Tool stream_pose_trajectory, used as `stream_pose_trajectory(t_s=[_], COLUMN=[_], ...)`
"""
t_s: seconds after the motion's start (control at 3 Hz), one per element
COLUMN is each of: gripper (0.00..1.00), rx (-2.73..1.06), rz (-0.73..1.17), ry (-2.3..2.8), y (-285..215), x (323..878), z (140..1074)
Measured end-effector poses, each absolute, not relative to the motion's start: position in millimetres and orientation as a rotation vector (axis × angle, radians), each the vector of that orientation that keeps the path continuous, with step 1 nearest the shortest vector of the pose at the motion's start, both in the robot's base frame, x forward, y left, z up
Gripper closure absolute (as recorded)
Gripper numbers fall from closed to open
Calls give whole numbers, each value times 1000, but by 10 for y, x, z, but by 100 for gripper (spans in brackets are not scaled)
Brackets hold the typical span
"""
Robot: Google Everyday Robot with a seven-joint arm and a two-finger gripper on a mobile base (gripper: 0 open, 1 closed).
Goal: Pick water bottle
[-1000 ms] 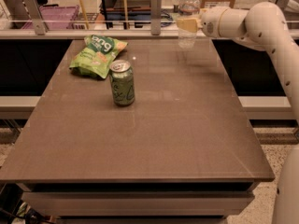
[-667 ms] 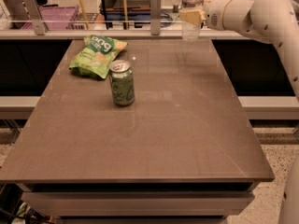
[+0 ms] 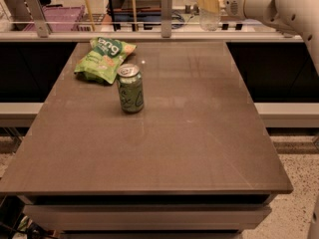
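the end effector (image 3: 209,4) is at 1 o'clock, past the far edge of the tabletop (image 3: 199,148), its fingers closed on the water bottle (image 3: 210,20), which is upright with its top cut off; i cannot tell whether it holds liquid. the green soda can (image 3: 130,88) stands upright just left of the tabletop's middle; a green snack bag (image 3: 103,59) lies just beside it toward 11 o'clock.

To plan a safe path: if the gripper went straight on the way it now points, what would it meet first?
The gripper, at the picture's top right, points toward its left, with the water bottle between its jaws. Beyond it, probably the upright metal post, though depth is unclear.
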State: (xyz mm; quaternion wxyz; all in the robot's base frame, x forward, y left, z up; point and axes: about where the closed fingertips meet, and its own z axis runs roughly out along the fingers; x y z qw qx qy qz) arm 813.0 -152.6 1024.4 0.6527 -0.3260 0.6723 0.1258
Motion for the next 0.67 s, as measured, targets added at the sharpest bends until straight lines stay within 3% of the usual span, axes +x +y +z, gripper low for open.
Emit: stream_pose_trajectory(t_s=[0.67], gripper=[100], rx=[-749], rz=[245], ry=[1498], y=[-1515], x=[8115], z=[10431])
